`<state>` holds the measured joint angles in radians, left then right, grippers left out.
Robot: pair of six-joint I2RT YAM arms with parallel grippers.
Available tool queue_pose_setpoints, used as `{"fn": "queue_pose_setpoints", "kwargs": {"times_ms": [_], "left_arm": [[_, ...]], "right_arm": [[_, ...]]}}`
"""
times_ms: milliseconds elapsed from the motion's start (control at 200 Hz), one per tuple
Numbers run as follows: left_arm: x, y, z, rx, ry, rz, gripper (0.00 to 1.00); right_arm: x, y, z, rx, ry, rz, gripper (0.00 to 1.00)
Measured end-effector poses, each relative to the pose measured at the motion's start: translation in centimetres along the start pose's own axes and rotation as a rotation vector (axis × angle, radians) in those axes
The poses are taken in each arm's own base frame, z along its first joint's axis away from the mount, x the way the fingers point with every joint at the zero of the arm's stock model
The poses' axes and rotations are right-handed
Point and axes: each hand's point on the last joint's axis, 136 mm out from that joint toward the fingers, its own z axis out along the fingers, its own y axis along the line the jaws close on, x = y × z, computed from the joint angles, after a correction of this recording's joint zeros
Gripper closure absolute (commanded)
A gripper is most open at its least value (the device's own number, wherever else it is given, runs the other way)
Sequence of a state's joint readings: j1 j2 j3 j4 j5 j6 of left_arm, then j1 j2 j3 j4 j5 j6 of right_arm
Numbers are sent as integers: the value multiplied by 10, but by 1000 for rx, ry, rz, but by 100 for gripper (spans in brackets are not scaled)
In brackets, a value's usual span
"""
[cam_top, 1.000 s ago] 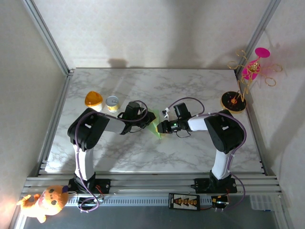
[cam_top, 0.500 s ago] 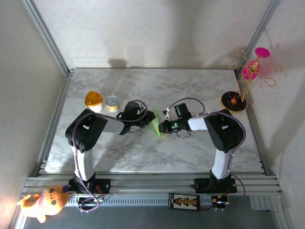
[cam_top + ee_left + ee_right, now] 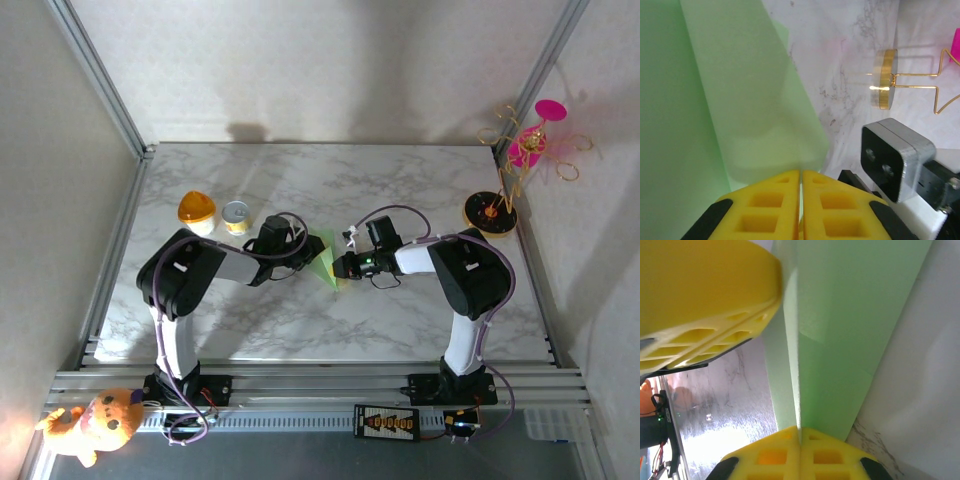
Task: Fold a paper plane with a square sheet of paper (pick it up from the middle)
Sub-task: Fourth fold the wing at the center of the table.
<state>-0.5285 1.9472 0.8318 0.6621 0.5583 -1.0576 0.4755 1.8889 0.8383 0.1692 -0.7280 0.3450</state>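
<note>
Green folded paper [image 3: 715,100]: pinches it from opposite sides, left gripper [image 3: 801,172] and right gripper [image 3: 800,429] both clenched on it, likely to hold layers aligned for creasing.

1. The left gripper [image 3: 306,249] and the right gripper [image 3: 339,267] point at each other, their tips close together above the marble table [image 3: 400,180].
2. A folded green paper [image 3: 324,258] sits between the two tips and touches both. The jaws of both grippers are nearly closed.
3. A yellow tin [image 3: 236,216] stands near the left gripper, to its left, with an orange-lidded cup [image 3: 197,208] just beyond the tin.
4. A pink-and-gold stand [image 3: 492,212] is well apart from the right gripper, off to its right and farther back.
</note>
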Motion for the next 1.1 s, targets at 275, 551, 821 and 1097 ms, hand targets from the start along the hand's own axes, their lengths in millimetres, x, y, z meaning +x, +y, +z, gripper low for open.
{"fn": "queue_pose_setpoints", "kwargs": {"times_ms": [275,551,821,1097], "left_arm": [[-4,2,9,-6,3,2,90],[-6,0,12,-2,1,7,90],[-6,0,13,-2,1,7,90],[-5,6,17,-14,7,1,90]], "right_arm": [[0,1,0,-7,2,7,87],[0,2,-1,-13,3,13,87],[0,-1,0,-7,1,32,94],[0,-2,0,-7,2,41,98]]}}
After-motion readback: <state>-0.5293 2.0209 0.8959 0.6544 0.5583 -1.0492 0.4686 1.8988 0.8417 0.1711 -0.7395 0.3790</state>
